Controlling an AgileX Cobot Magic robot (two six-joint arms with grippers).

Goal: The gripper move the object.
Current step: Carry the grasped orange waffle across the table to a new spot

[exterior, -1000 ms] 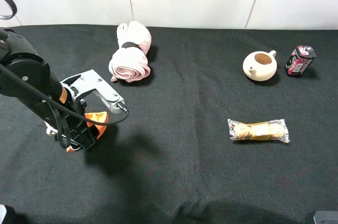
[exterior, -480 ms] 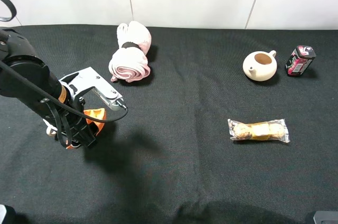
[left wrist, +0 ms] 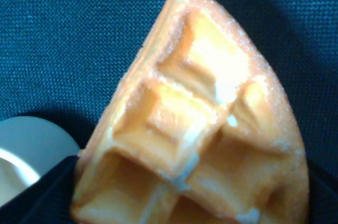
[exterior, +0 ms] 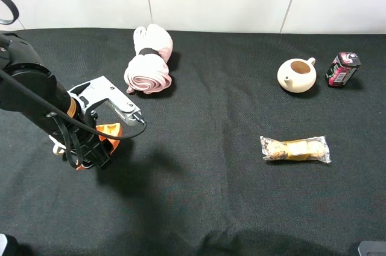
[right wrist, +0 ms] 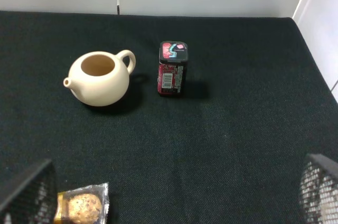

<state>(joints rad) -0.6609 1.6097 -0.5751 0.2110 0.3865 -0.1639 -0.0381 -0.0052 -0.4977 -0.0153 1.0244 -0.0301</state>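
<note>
Over the left of the cloth [exterior: 217, 177], waffle wedge [left wrist: 195, 123] clamped between fingers of the left end effector [exterior: 91, 154].

Cream teapot [right wrist: 100, 78] beside red can [right wrist: 172, 68]

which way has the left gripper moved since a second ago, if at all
Yes, slightly. Against the pink cloth roll, which stays put, the left gripper and its waffle wedge have drifted a little left and up in the high view.
</note>
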